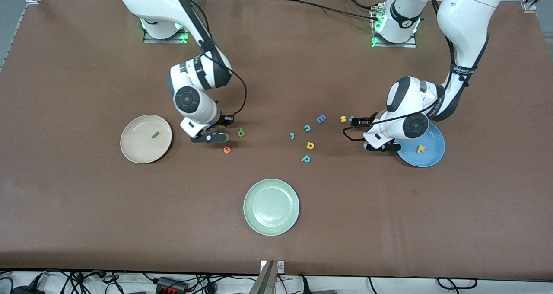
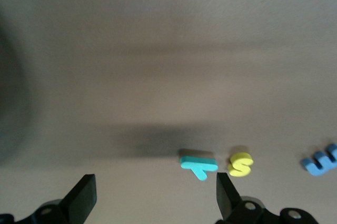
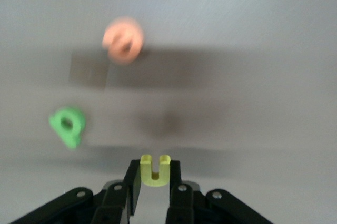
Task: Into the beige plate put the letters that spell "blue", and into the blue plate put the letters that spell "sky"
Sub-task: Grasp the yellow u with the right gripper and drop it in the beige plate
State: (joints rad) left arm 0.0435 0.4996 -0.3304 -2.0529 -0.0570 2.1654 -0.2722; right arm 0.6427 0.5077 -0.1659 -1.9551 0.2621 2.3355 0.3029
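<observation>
Open brown table [image 1: 86,207] lies around the cream-beige plate [image 1: 134,149] toward the right arm's end. The right gripper [image 1: 210,137] sits close above the tiny orange foam e [image 1: 227,149] and green foam b [image 1: 241,132]. Mid-table is cluttered: teal foam l [image 1: 292,135], teal foam c [image 1: 307,128], teal foam p [image 1: 306,158], bigger blue foam m [image 1: 321,119]. The pale green plate [image 1: 259,218] sits nearer the camera, well apart.

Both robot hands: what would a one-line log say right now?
right hand: shut on yellow u | left hand: open near teal y, yellow s
</observation>
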